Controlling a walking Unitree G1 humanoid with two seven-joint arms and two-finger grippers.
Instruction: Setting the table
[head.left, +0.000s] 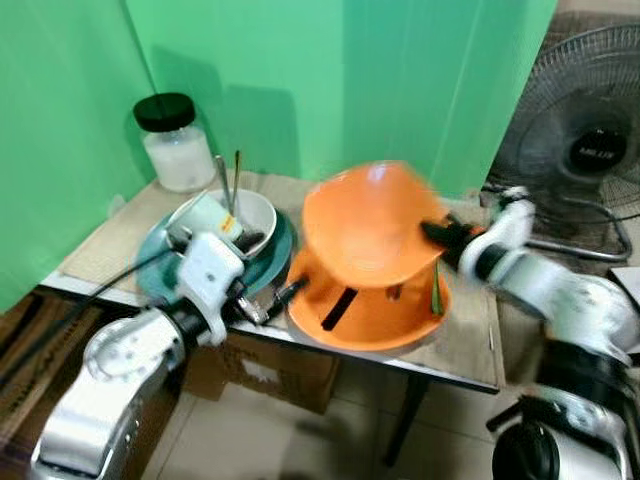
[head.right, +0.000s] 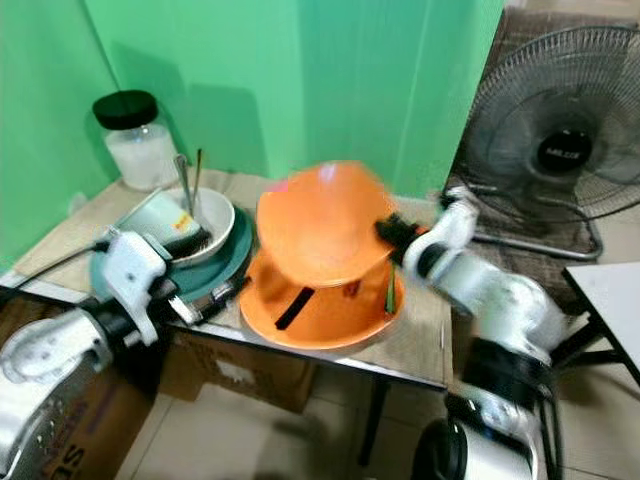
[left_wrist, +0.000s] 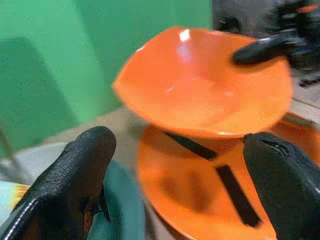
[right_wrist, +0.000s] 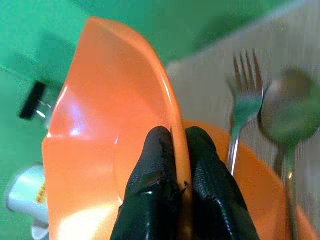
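At the left of the frame a jar (head.left: 175, 142) stands behind a teal plate (head.left: 158, 262) carrying a white bowl (head.left: 252, 215). The left gripper (left_wrist: 175, 192) hovers low before them, jaws wide apart and empty. In the centre the right gripper (right_wrist: 172, 192) pinches the rim of an orange bowl (head.left: 372, 225), tilted above an orange plate (head.left: 385, 310). The right wrist view reveals a fork (right_wrist: 245, 107) and a spoon (right_wrist: 285, 107) across the plate's edge. A fan (head.left: 585, 140) stands at the upper right.

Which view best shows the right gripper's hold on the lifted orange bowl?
The right wrist view: the right gripper pinches the orange bowl rim between both fingers. The eye views show the bowl tilted above an orange plate, the grip small. The left wrist view shows one right finger over the rim.
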